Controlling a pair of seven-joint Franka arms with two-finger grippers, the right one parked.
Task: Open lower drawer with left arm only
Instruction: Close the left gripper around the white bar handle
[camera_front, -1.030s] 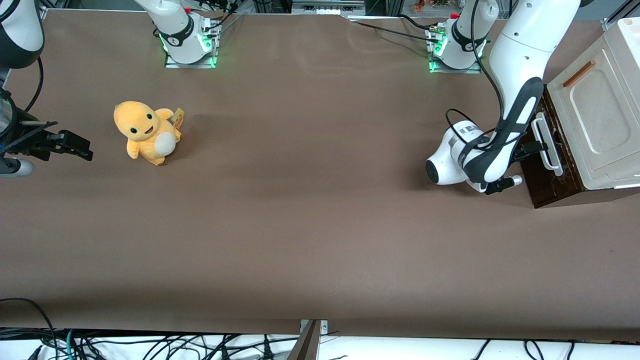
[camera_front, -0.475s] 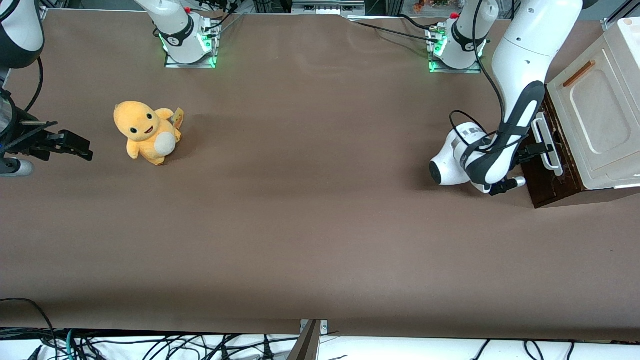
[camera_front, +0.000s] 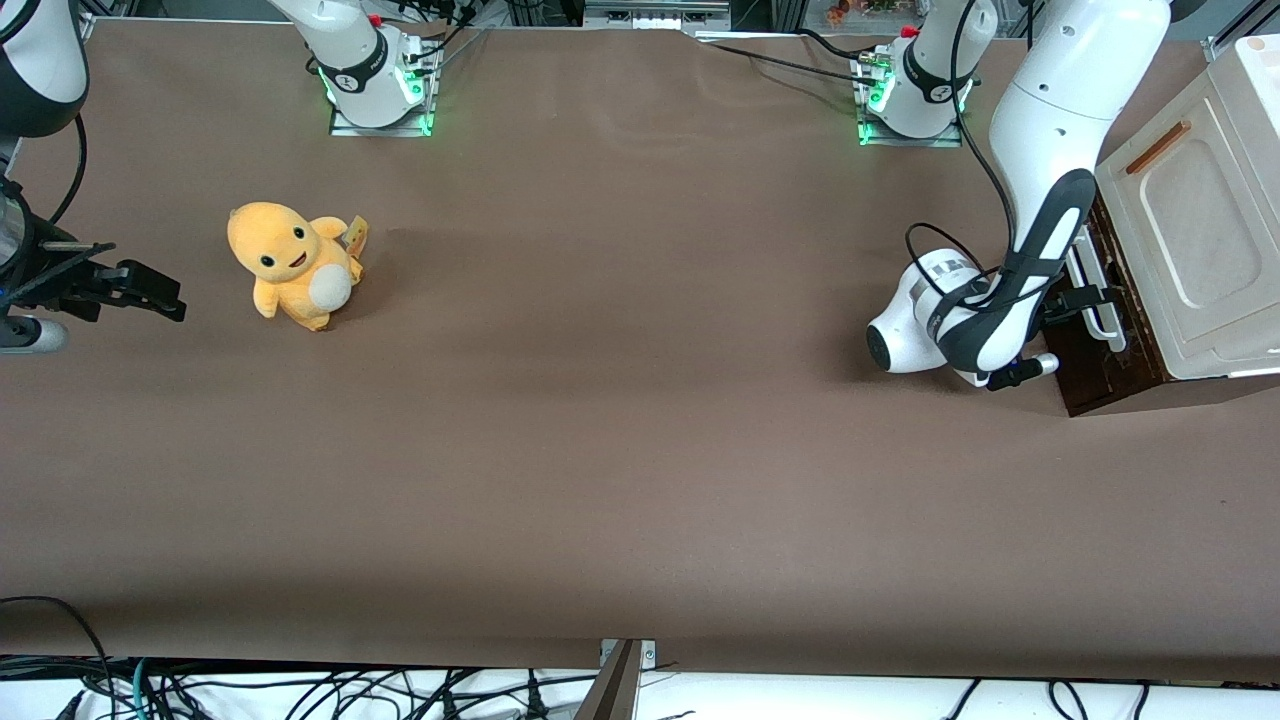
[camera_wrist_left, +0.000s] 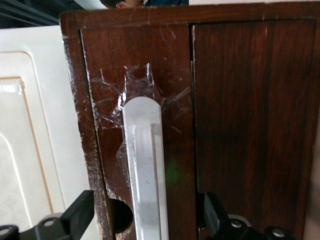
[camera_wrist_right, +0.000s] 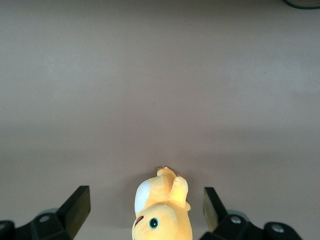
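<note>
Looking from the near edge of the counter (camera_front: 640, 480) outward, I am seeing bare brown surface first, then a yellow plush toy (camera_front: 293, 264) sitting toward the parked arm's end, well apart from my work. At the working arm's end, I am holding the left arm (camera_front: 1040, 150) bent down so its end effector (camera_front: 1085, 298) is meeting the white handle (camera_wrist_left: 145, 170) of the lower drawer (camera_wrist_left: 200, 115) head-on. The fingers (camera_wrist_left: 75, 217) are spread wide, straddling the handle without touching it. The drawer is sitting flush in its dark wooden cabinet, under the cream panel (camera_front: 1190, 230), not yet pulled. I am judging the next move as closing on the handle.
</note>
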